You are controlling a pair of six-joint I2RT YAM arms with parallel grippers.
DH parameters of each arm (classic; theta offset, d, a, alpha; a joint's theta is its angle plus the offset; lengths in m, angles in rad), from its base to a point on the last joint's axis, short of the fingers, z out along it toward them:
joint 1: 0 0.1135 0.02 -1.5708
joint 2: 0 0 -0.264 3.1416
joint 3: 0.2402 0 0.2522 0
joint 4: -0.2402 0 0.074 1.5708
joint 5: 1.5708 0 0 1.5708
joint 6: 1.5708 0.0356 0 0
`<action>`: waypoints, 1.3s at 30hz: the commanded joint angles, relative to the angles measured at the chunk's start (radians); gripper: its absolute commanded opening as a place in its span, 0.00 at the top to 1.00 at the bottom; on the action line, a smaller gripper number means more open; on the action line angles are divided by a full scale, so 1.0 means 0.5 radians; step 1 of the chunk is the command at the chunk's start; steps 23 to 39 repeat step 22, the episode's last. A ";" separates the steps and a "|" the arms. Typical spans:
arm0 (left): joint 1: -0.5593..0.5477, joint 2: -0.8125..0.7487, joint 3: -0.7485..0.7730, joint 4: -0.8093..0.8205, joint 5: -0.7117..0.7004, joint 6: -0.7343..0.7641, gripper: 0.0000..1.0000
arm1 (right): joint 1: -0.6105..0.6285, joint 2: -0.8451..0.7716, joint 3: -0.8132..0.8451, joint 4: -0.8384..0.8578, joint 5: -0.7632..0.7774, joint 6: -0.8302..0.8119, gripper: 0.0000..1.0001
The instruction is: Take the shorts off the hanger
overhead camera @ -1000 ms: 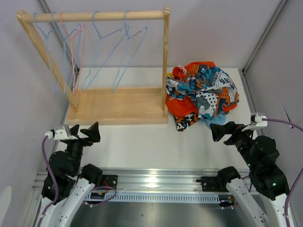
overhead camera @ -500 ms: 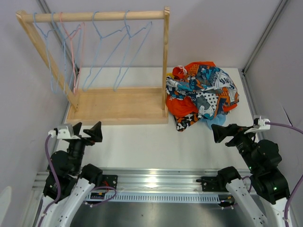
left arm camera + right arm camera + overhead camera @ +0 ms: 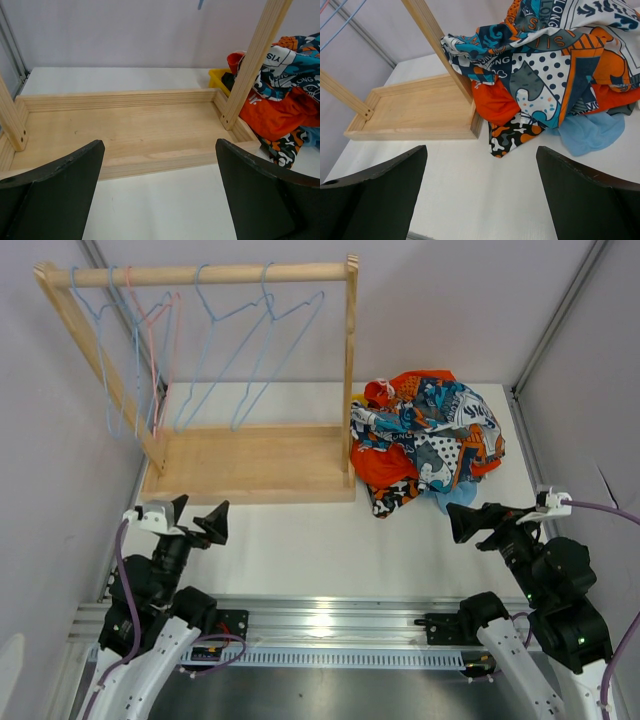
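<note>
The shorts lie in a heap (image 3: pixel 425 440) on the table right of the rack: the blue-orange-white patterned pair (image 3: pixel 555 65) on top, plain red-orange (image 3: pixel 495 102), camouflage (image 3: pixel 512 137) and light blue (image 3: pixel 592 132) below. A dark pair is not distinguishable. Several bare wire hangers (image 3: pixel 240 350) hang from the wooden rail (image 3: pixel 200 275). My left gripper (image 3: pixel 200 520) is open and empty, near the rack's base. My right gripper (image 3: pixel 478 522) is open and empty, just in front of the heap.
The wooden rack's tray base (image 3: pixel 250 465) sits at the back left, with an upright post (image 3: pixel 350 360) next to the heap. A yellow object (image 3: pixel 218 78) shows behind the post. Grey walls close in on both sides.
My left gripper has moved right. My right gripper has hardly moved. The right-hand hangers have swung slightly.
</note>
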 commanded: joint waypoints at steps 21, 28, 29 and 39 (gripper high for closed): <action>0.012 -0.286 -0.040 0.096 0.192 0.102 0.01 | -0.010 -0.083 -0.013 0.106 -0.148 -0.080 0.01; 0.012 -0.286 -0.046 0.099 0.192 0.102 0.01 | -0.010 -0.093 -0.013 0.100 -0.133 -0.074 0.01; 0.012 -0.286 -0.046 0.099 0.192 0.102 0.01 | -0.010 -0.093 -0.013 0.100 -0.133 -0.074 0.01; 0.012 -0.286 -0.046 0.099 0.192 0.102 0.01 | -0.010 -0.093 -0.013 0.100 -0.133 -0.074 0.01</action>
